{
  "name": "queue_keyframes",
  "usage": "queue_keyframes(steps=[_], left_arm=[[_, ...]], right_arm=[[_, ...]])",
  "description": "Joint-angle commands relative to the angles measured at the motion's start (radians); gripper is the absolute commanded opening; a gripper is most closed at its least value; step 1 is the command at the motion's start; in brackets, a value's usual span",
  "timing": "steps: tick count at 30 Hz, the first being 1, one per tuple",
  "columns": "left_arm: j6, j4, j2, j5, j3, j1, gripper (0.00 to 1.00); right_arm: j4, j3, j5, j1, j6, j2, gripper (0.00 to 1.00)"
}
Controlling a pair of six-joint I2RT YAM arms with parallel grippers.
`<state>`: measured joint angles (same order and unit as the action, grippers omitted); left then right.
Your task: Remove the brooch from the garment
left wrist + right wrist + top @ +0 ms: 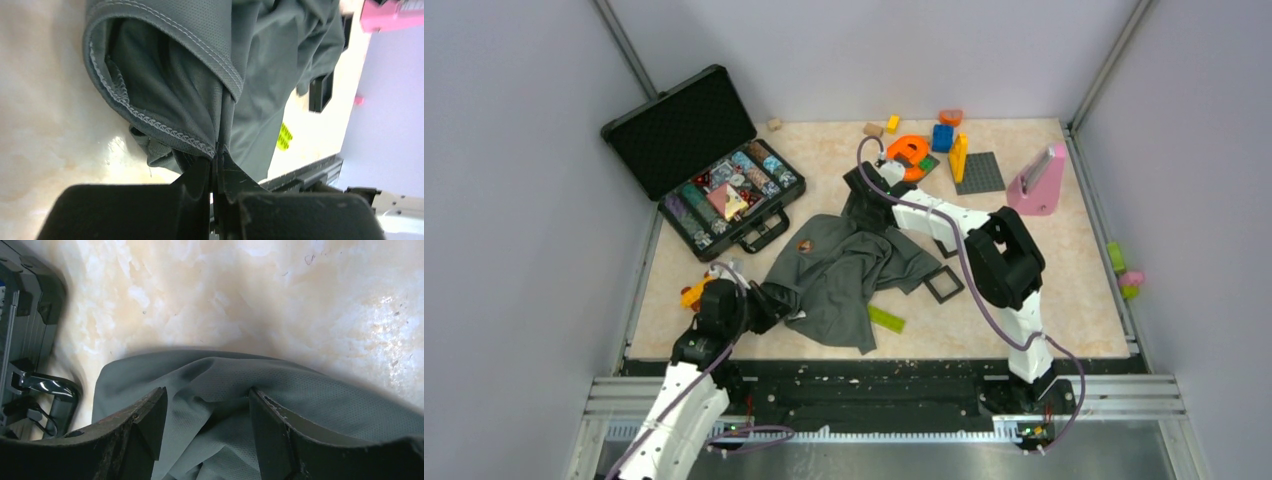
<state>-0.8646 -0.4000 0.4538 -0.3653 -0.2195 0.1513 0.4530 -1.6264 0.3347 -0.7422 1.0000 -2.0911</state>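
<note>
On the desk (824, 150), the garment (844, 275) is laid in a crumpled heap. Its hem nearest the left arm is pinched tightly by the left fingers (220, 167). The right fingers (142, 425) are held wide apart around a far fold of cloth. The brooch (805, 245) is seen on the garment, near its far left edge.

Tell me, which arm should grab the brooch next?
Right, probably. The right gripper is open over the shirt, near the brooch. The left gripper is shut on the shirt's hem.
</note>
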Motion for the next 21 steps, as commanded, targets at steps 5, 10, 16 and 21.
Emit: queue_keyframes(steps=[5,10,16,21], left_arm=[[-0.046,0.056,0.115,0.161,-0.012,0.234,0.0],[-0.017,0.052,0.184,0.152,-0.056,0.241,0.0],[0.004,-0.02,0.151,0.175,-0.097,0.245,0.04],[0.043,-0.167,0.157,0.288,-0.227,0.245,0.52]], right_arm=[[-0.018,-0.071,-0.024,-0.025,-0.04,0.042,0.62],[-0.002,-0.082,-0.049,-0.034,0.024,-0.003,0.61],[-0.015,-0.067,-0.072,-0.035,0.04,-0.026,0.49],[-0.028,-0.063,-0.075,-0.034,0.001,-0.015,0.29]])
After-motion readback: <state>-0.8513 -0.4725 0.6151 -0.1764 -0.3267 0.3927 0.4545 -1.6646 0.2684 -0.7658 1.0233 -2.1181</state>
